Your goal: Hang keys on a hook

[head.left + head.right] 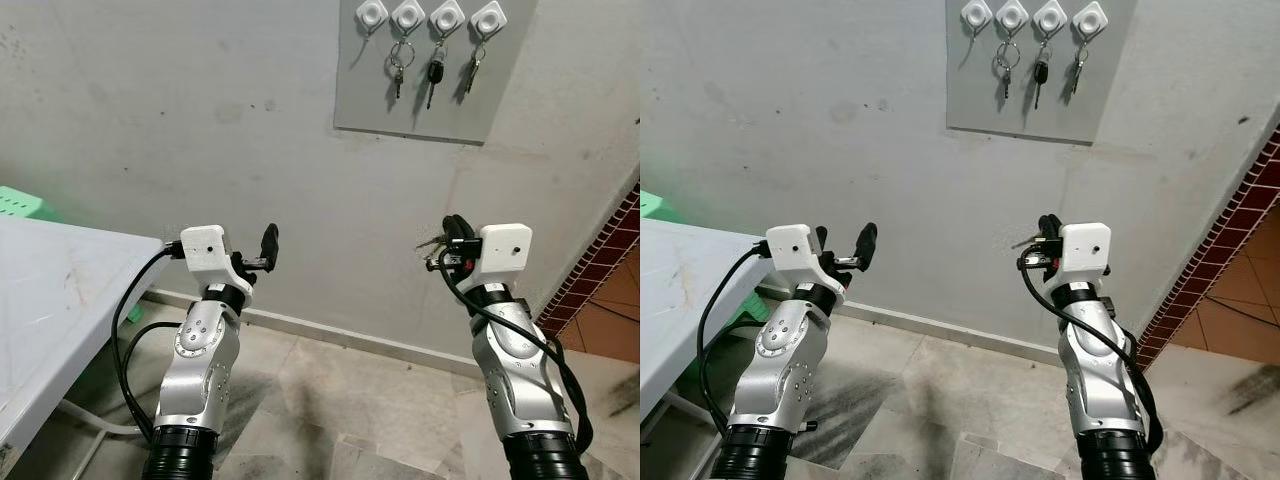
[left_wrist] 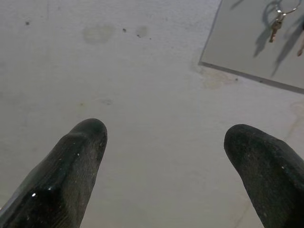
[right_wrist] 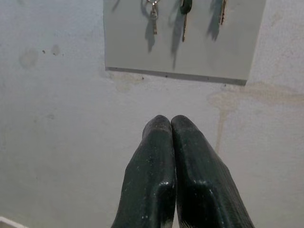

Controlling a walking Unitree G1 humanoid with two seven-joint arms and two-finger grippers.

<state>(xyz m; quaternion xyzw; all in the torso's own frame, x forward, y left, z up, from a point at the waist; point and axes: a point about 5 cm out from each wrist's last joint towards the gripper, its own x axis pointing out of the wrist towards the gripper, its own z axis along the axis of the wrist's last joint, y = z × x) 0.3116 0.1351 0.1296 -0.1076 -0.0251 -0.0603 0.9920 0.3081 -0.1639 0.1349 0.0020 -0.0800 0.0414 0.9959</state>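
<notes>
We stand facing a grey wall (image 1: pixel 200 120) with both arms raised in front of us. Our right gripper (image 1: pixel 447 243) is pressed together, its two black fingers (image 3: pixel 156 166) touching along their length in the right wrist view, and in the head views a small bunch of keys (image 1: pixel 432 250) juts out from between the jaws toward the wall, so the jaws are clamped on it. The keys sit right at the jaws, well below the grey hook board (image 1: pixel 420 100) high on the wall.

That board carries four white hooks in a row. The leftmost hook (image 1: pixel 371 14) is bare; the other three each hold something: a key ring with small keys (image 1: pixel 397 70), a black-headed car key (image 1: pixel 434 78) and another small key (image 1: pixel 473 70).

Our left gripper (image 1: pixel 262 255) is held at a similar height, its jaws spread wide with nothing between them, and the left wrist view looks past its fingers (image 2: pixel 71 166) at bare wall and a corner of the board.

A white table (image 1: pixel 50 300) stands on our left, with a green plastic object (image 1: pixel 22 204) behind it. The floor (image 1: pixel 350 400) is tiled.
</notes>
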